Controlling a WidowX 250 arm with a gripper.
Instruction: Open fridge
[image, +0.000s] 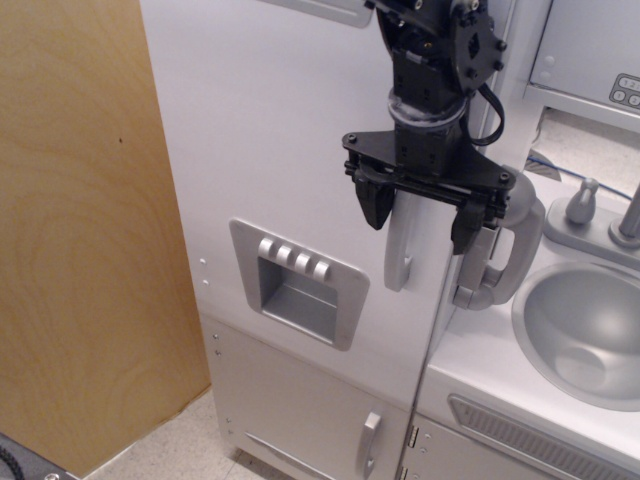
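Observation:
The fridge (270, 130) is a tall silver-grey door, closed, with a recessed dispenser panel (298, 282) carrying four round buttons. Its curved vertical silver handle (400, 252) runs near the door's right edge. My black gripper (422, 220) hangs open in front of the handle's upper part, its left finger (375, 205) left of the handle and its right finger (468, 222) right of it. The handle's top is hidden behind the gripper body. The fingers do not visibly touch the handle.
A grey toy phone handset (505, 250) hangs just right of the gripper's right finger. A shorter lower door with a small handle (368, 445) sits below. A sink (585, 330) with taps lies at the right. A wooden panel (85, 230) stands at the left.

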